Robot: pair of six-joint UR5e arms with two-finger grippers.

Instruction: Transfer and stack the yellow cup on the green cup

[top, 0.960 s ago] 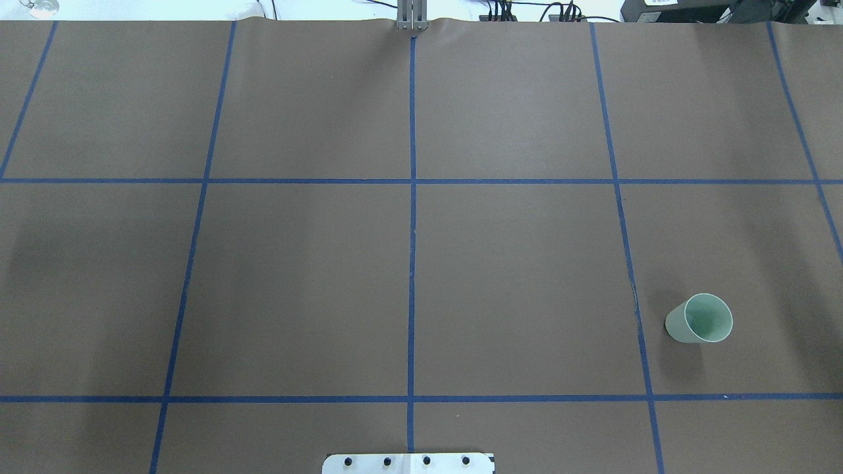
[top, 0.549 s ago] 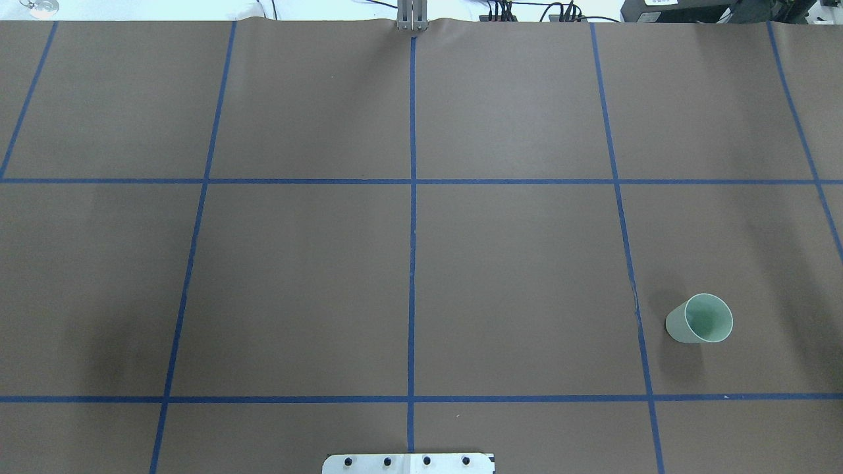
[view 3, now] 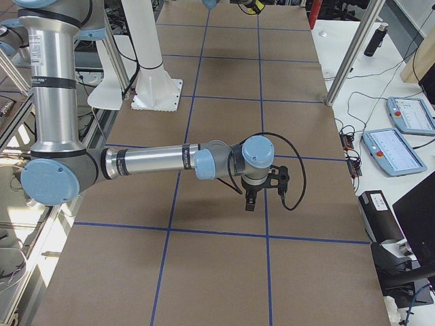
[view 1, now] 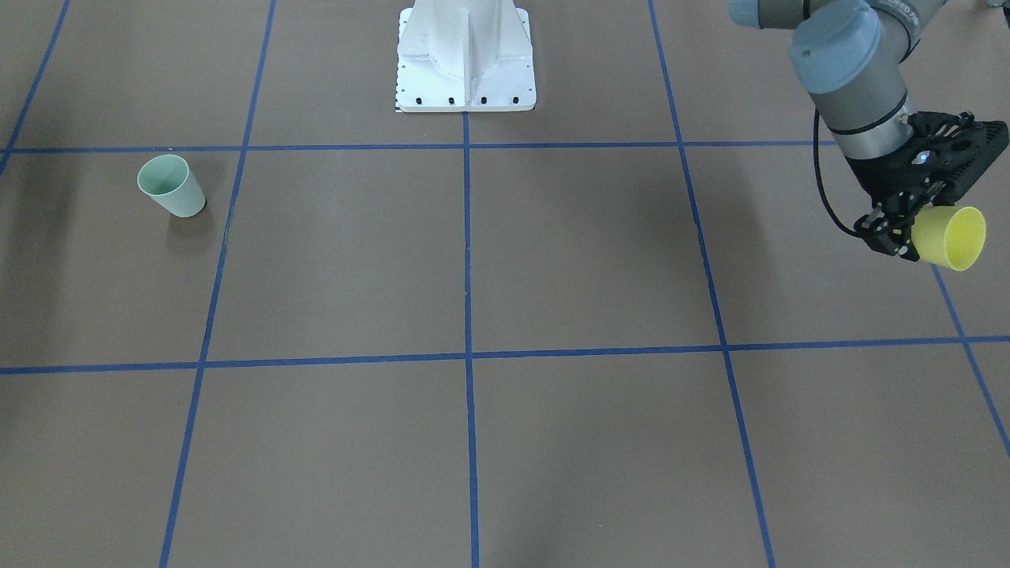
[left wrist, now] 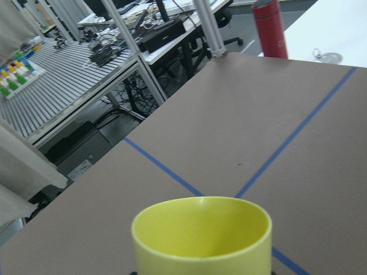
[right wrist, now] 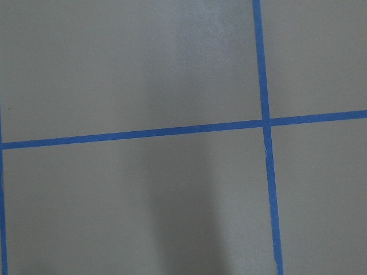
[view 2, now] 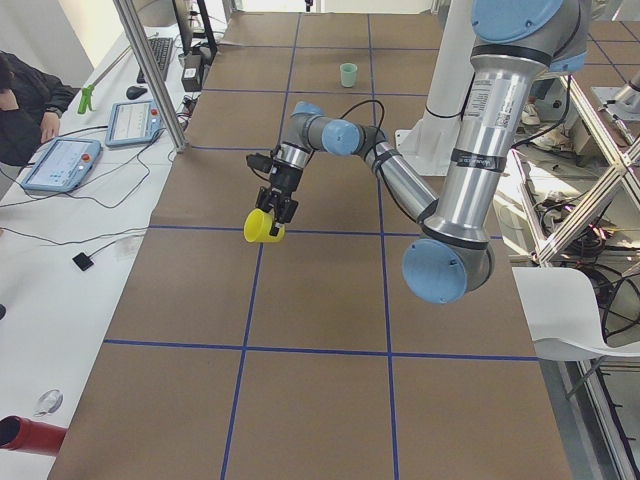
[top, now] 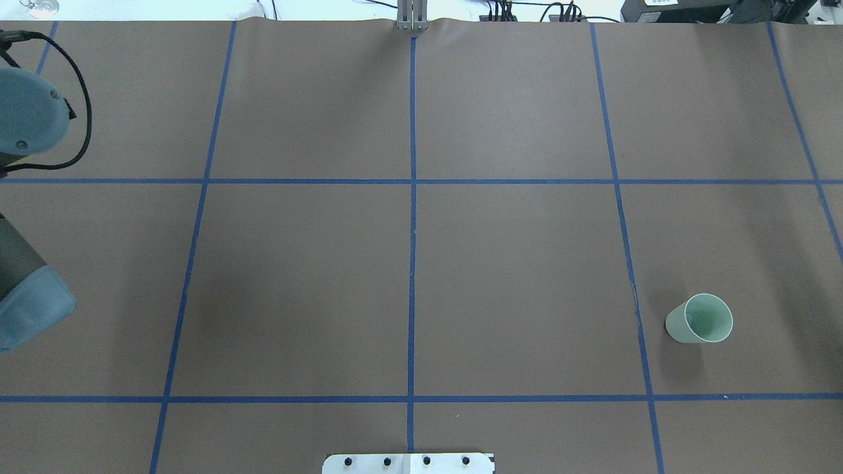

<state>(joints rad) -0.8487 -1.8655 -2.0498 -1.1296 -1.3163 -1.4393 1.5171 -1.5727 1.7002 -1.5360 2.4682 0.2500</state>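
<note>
The yellow cup (left wrist: pixel 202 235) was cut off toward the jaws by the frame's bottom edge; the right gripper (view 3: pixel 250 202) was too small to judge.

A: Light falls evenly from overhead; the green cup (view 1: pixel 172 186) casts a soft, faint shadow on the table (view 1: pixel 552 260).
B: The right wrist view shows a pale sheen and a dim band; the yellow cup (left wrist: pixel 202 236) looks sharp.

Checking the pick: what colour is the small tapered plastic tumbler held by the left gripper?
The tumbler is plain bright yellow, clearest in the exterior front-facing view.
</note>
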